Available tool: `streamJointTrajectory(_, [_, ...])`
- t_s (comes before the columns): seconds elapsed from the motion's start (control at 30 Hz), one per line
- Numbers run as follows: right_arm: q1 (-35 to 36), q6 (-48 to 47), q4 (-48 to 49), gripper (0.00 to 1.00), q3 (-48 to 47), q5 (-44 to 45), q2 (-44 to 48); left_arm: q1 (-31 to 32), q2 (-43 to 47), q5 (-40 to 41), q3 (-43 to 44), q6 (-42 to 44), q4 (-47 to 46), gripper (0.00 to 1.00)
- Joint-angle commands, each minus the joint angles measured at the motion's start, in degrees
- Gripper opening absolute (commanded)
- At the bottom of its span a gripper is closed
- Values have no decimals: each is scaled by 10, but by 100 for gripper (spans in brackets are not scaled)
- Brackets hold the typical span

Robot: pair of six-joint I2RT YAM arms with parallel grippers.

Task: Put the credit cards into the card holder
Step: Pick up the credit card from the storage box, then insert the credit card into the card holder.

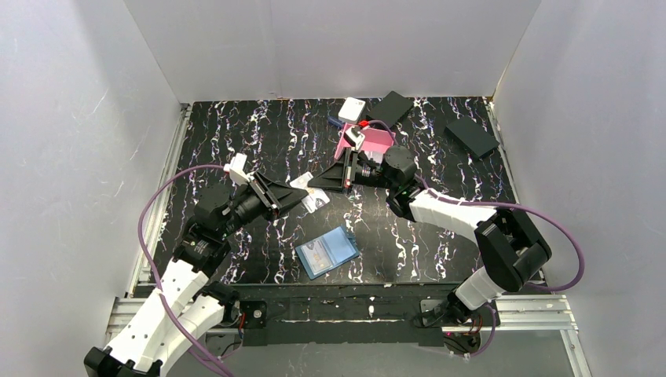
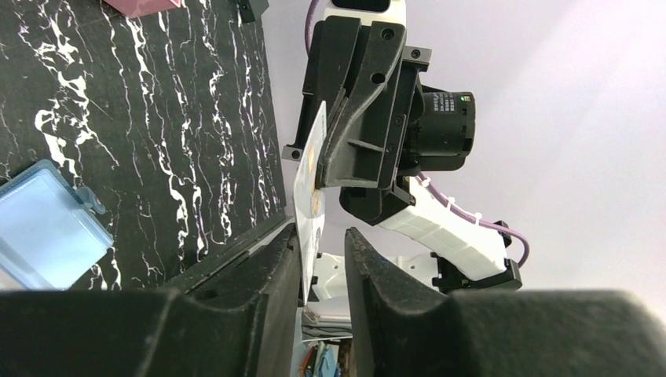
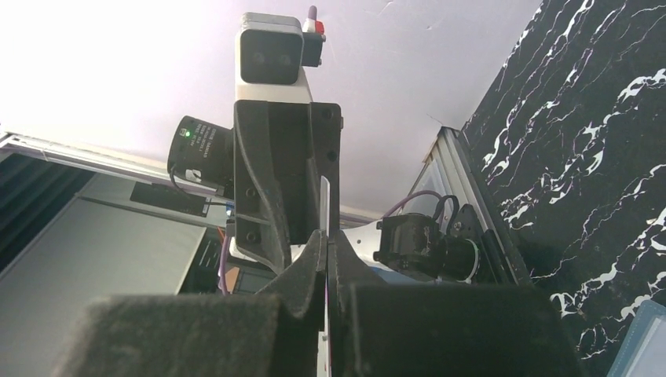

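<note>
The card holder (image 1: 328, 251), a blue wallet, lies open on the black marbled table at front centre, with a pale card in its left half. It also shows in the left wrist view (image 2: 43, 228) and at the corner of the right wrist view (image 3: 645, 345). My two grippers meet above the table at one pale credit card (image 1: 316, 201). My right gripper (image 1: 314, 187) (image 3: 326, 245) is shut on the card's edge (image 3: 323, 206). My left gripper (image 1: 301, 196) (image 2: 322, 251) is open around the card (image 2: 310, 177), which lies against one finger with a gap to the other.
A pink tray (image 1: 378, 141) stands at the back centre behind the right arm, with a small white box (image 1: 352, 109) beyond it. Flat black boxes lie at the back (image 1: 390, 107) and back right (image 1: 472, 137). White walls enclose the table.
</note>
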State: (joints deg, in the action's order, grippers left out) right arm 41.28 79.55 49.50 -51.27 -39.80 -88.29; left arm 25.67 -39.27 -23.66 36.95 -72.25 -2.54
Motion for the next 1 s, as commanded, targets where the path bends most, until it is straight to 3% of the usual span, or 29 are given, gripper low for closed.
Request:
streamJointTrajectory(0.0, [2, -11, 17, 1, 3, 6, 13, 1, -1, 5, 13, 0, -7, 21])
streamJointTrajectory(0.33, [2, -7, 14, 1, 31, 45, 28, 1, -7, 5, 15, 6, -2, 0])
streamJointTrajectory(0.37, [0, -27, -12, 7, 32, 46, 32, 1, -8, 8, 15, 12, 6, 0])
streamJointTrajectory(0.47, [-26, -176, -193, 41, 16, 43, 42, 1, -10, 21, 7, 40, 77, 0])
streamJointTrajectory(0.53, [-58, -286, -337, 49, 5, 28, 42, 3, -11, 23, -15, 45, 113, 0])
streamJointTrajectory(0.7, [-89, -531, -594, 56, -21, 47, 36, 34, 1, 42, -82, 49, 118, 0])
streamJointTrajectory(0.83, [-79, -585, -630, 50, 7, 13, 7, 86, -23, 83, -111, 57, 102, 0])
streamJointTrajectory(0.97, [-64, -604, -627, 49, 33, 29, 1, 118, -54, 112, -136, 58, 69, 0])
